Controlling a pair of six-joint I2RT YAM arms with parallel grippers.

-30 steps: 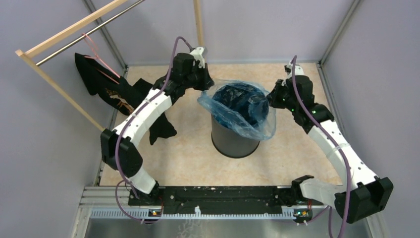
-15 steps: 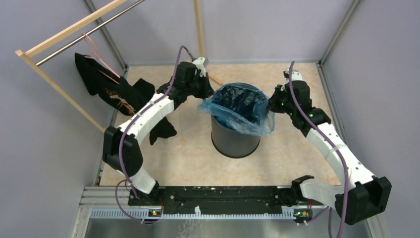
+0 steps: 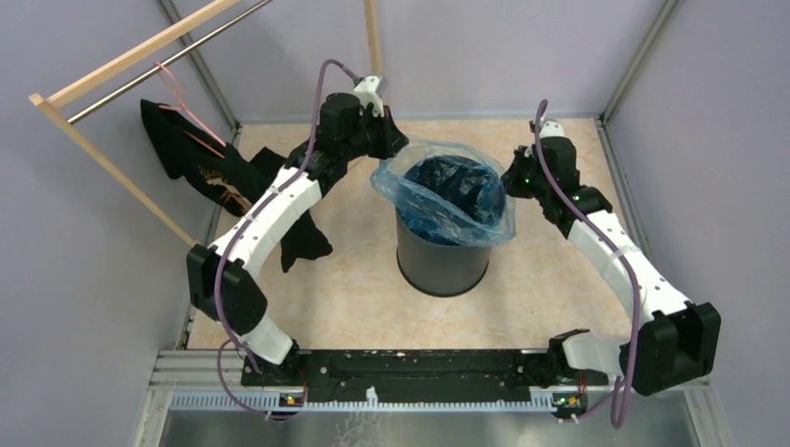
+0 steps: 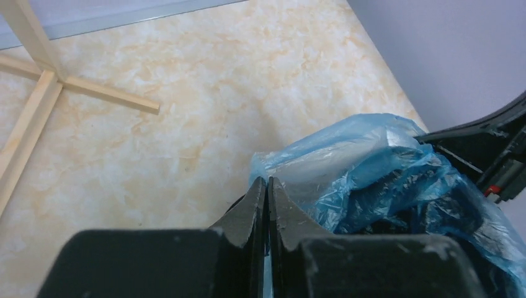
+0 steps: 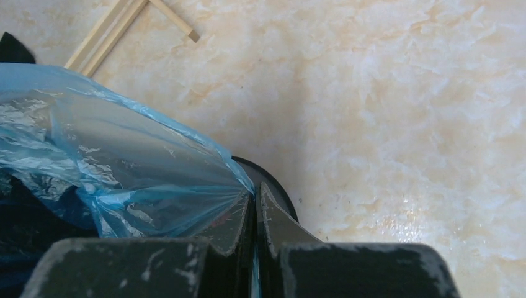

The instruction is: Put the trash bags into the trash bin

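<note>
- The trash bag [image 3: 449, 191] is found seated in the mouth of the trash bin [image 3: 442, 265], which stands upright near the middle of the table [image 3: 345, 298]. The bag's body is sunk inside, and its blue film is folded over the near and right parts of the rim.
- The left gripper [image 3: 391, 147] is positioned at the bag's far-left edge. Its jaws are pressed almost together, with a thin strip of film pinched between them.
- The right gripper [image 3: 510, 182] is positioned at the bag's right edge. Its jaws are closed on gathered film just above the bin's rim.
- The step in hand is judged to be the spreading of the bag's mouth over the rim. The far-left edge is lifted above the rim and does not appear hooked over it yet.
- It is recommended that both pinched edges be drawn outward and lowered outside the rim together, with even tension on each side.
- The film is judged thin and slippery, so a hard pull could tear it or strip it from the jaws.
- A one-sided pull could slide or tip the bin, so opposed, balanced pulls are advised.
- The black garment [image 3: 214, 177] lies well apart on the left and is not concerned.
</note>
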